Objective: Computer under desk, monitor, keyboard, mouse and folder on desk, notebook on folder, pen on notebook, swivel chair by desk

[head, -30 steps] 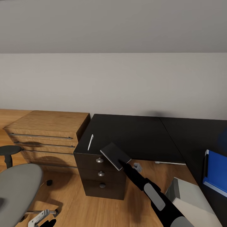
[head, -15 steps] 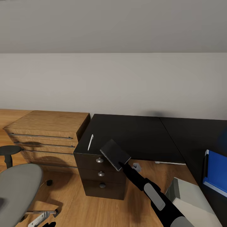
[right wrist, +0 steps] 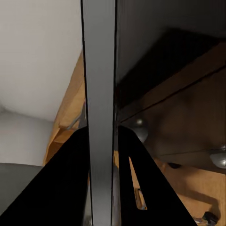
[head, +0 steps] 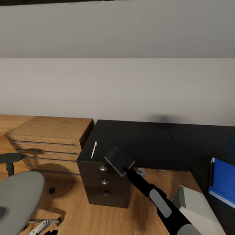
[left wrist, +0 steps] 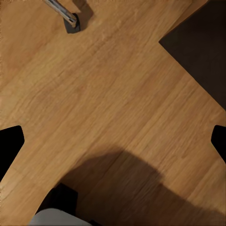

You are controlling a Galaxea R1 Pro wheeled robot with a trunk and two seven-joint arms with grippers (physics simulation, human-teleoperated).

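Pen (head: pixel 94 149) on desk (head: pixel 143 140), dresser (head: pixel 49 137) left, folder (head: pixel 225 182) far right.

A wooden dresser (head: pixel 49 137) with long bar handles stands against the grey wall (head: pixel 117 88); light wood floor (head: pixel 71 212).

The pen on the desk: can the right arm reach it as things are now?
Probably not yet: the right gripper is shut on the notebook, so no finger is free. The pen lies close beside it on the desk, uncovered.

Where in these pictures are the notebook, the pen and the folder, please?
notebook (head: pixel 119 160): head view, middle of its dark cover, held in the right gripper.
pen (head: pixel 94 149): head view, midway along the white stick lying on the desk.
folder (head: pixel 225 181): head view, on its blue cover at the picture's right edge.
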